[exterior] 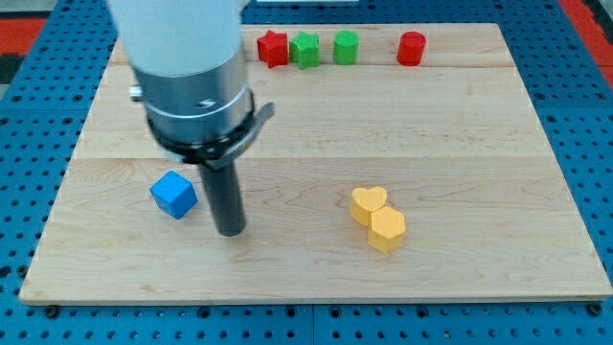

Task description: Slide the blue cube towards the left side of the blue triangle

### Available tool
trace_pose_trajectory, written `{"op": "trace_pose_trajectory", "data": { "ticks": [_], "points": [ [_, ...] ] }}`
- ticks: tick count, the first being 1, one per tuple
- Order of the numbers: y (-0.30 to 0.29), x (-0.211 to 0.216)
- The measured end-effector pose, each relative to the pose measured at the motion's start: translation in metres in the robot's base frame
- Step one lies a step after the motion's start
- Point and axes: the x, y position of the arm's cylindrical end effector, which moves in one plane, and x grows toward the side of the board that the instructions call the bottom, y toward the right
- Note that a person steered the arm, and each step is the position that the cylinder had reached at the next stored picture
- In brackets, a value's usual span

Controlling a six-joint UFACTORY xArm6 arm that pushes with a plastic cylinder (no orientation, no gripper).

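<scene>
A blue cube (173, 195) lies on the wooden board (460, 125) at the view's left, below the arm's grey body. My tip (231, 231) rests on the board just right of the cube and slightly lower, a small gap between them. No blue triangle shows; the arm's white and grey body hides part of the board's upper left.
A red star (273, 47), a green star (306, 49), a green cylinder (346, 46) and a red cylinder (411, 47) stand in a row along the top edge. A yellow heart (368, 204) touches a yellow hexagon (387, 230) right of centre.
</scene>
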Motion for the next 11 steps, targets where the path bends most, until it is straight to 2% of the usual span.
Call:
{"op": "trace_pose_trajectory", "data": {
  "ticks": [1, 2, 3, 4, 6, 9, 11],
  "points": [
    [-0.067, -0.033],
    [-0.103, -0.065],
    [-0.107, -0.059],
    [-0.137, -0.075],
    [-0.143, -0.143],
    [-0.097, -0.196],
    [-0.089, -0.228]
  ]
}}
